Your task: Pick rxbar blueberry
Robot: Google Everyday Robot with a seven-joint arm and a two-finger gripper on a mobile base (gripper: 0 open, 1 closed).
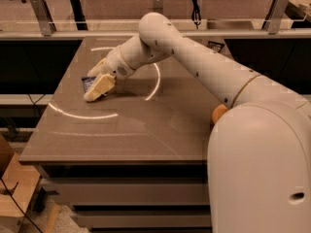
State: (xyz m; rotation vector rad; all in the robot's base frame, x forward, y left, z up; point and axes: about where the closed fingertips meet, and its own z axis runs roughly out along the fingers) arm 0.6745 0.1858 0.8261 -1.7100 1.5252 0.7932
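The rxbar blueberry, a small flat bar in a dark navy wrapper, lies on the brown table near its left edge. My gripper is down at the table surface right over the bar and covers its right part. Only the bar's left end shows. The arm reaches in from the right across the table.
An orange peeks out at the right, mostly hidden behind my arm. A dark wrapped bar lies at the table's far right corner. A rail with posts runs behind the table. The table's left edge is close to the gripper.
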